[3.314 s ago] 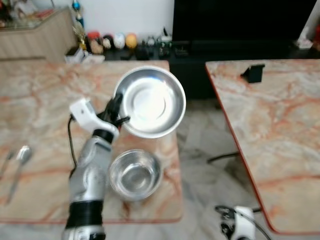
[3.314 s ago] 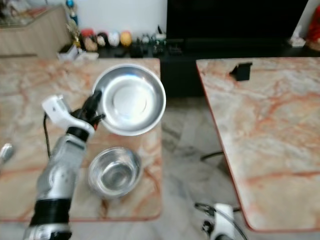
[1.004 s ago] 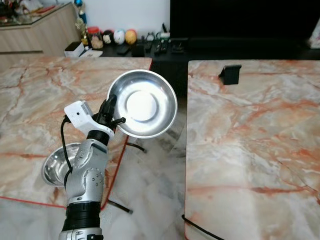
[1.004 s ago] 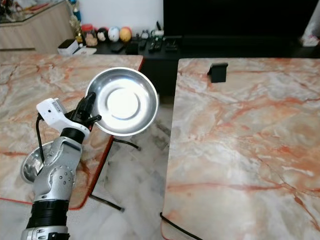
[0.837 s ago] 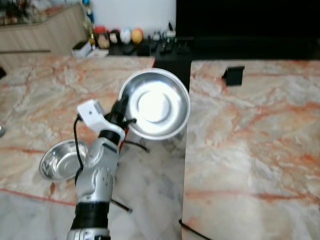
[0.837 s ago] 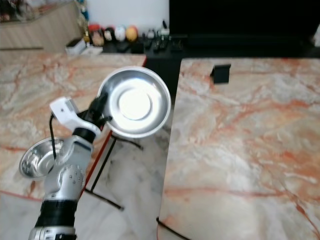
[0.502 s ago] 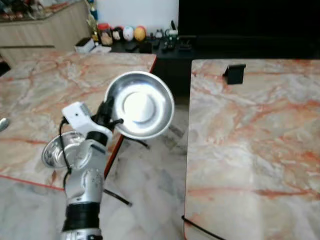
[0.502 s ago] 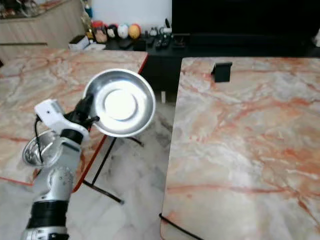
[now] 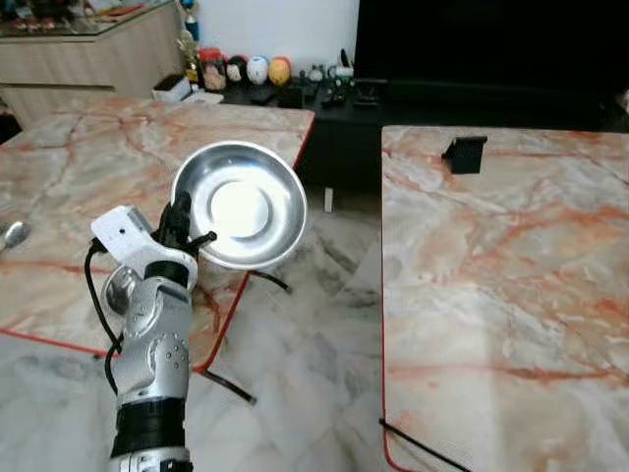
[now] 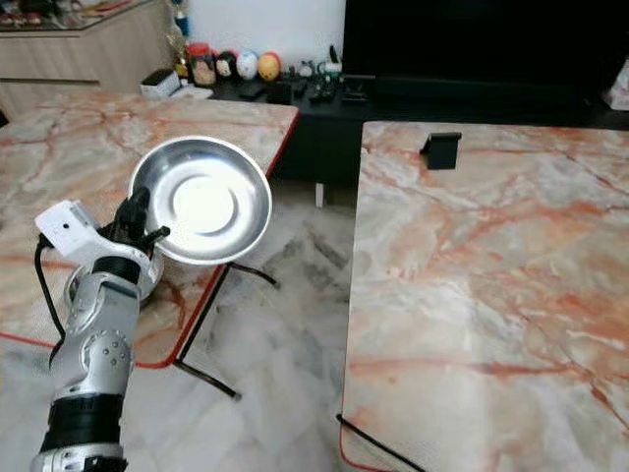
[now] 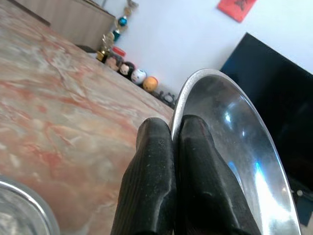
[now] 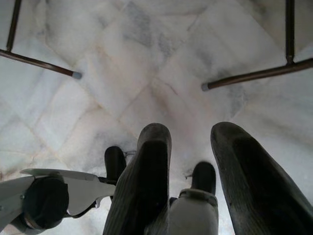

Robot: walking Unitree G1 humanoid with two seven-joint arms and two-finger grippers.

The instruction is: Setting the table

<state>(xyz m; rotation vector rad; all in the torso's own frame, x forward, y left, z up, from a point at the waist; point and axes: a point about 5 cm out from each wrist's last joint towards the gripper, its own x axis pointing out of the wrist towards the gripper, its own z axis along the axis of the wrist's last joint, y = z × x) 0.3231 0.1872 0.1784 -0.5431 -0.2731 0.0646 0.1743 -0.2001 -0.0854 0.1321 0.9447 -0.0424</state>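
Since a moment ago I've swung the head right, so the left tabletop (image 9: 88,177) slides aside and the steel bowl (image 9: 120,287) near its right edge is now mostly hidden behind my left arm. My left end effector (image 9: 180,224) pinches the rim of the steel plate (image 9: 239,205) (tilted up, facing me) above that edge. The right end effector (image 12: 190,161) hangs over the floor (image 12: 146,73), fingers apart, holding nothing.

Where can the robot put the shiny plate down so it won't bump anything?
The right table is bare marble, apart from a small black stand at its far edge. The left table is busier near the robot: a steel bowl sits under the left gripper holding the plate, and a spoon lies at its left edge.
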